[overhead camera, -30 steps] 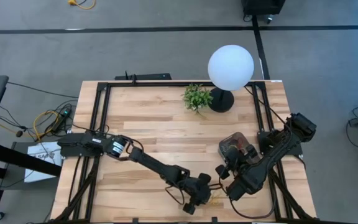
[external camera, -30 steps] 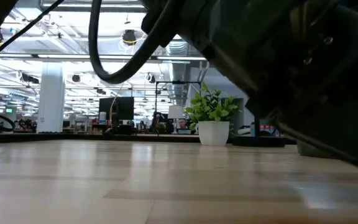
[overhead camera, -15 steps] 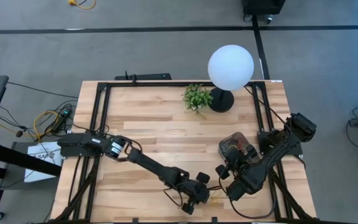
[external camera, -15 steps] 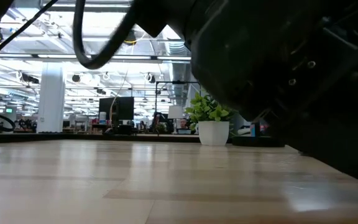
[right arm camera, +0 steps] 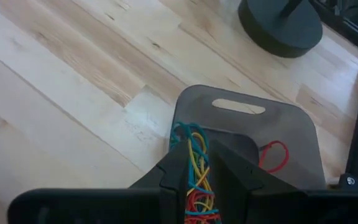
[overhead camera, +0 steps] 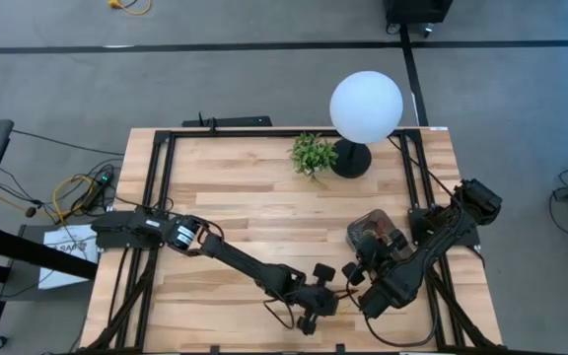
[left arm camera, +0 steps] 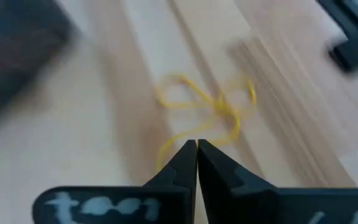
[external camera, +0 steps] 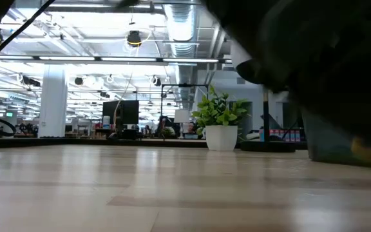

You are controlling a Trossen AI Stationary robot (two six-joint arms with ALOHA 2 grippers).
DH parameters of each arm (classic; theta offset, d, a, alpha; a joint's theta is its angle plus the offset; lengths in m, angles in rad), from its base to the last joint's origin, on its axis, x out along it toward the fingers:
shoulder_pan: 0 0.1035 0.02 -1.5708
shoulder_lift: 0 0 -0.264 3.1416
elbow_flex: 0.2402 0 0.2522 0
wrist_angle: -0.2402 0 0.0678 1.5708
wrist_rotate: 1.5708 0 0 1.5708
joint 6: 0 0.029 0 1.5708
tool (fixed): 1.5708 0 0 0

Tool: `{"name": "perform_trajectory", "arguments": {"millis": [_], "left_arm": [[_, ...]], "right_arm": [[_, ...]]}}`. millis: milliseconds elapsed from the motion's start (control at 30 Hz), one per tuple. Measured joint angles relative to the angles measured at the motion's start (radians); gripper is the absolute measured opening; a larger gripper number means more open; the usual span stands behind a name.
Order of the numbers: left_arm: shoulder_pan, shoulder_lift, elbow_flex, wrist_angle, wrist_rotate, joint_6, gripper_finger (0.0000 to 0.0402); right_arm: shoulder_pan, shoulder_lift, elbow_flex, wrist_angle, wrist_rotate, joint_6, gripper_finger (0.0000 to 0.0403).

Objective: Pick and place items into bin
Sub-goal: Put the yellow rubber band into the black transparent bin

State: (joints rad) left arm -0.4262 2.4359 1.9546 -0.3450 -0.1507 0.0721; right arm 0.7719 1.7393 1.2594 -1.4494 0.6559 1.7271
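Pale butcher-block wood fills the table [overhead camera: 245,187], framed by black rails along its sides. From above we see both dark arms meeting near the front edge. The left arm stretches diagonally across the boards, and the left gripper [overhead camera: 325,299] sits low near the front. The right gripper [overhead camera: 360,268] hangs just beside the bin [overhead camera: 375,233], a dark grey translucent tub on the right half of the table.

The left wrist view gives what the overhead cannot: the left gripper's fingers [left arm camera: 182,165] are pressed together, tip against tip, and a yellow rubber band [left arm camera: 207,112] lies twisted on the wood just beyond them. We cannot tell whether a strand is pinched between the tips.

The right wrist view shows the right gripper [right arm camera: 196,163] slightly open and empty above a bundle of rubber bands [right arm camera: 194,168] in blue, yellow, orange and red, lying in the bin. One red band [right arm camera: 273,155] lies apart inside the tub.

The upper right of the low view is filled by blurred dark arm parts; past them stand the small plant [external camera: 220,122] in its white pot and the bin's wall [external camera: 330,145].

At the back edge, the plant and the lamp [overhead camera: 365,108] with its white globe stand close together. The back left and middle boards are bare wood, while the front right corner is crowded by both arms.
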Motion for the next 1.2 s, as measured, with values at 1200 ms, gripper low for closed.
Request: {"name": "perform_trajectory", "arguments": {"millis": [1200], "left_arm": [[-0.115, -0.023, 0.086, -0.398, -0.791, -0.123, 0.0000]], "right_arm": [[0.156, 0.000, -0.108, 0.501, -0.029, -0.406, 0.0055]]}}
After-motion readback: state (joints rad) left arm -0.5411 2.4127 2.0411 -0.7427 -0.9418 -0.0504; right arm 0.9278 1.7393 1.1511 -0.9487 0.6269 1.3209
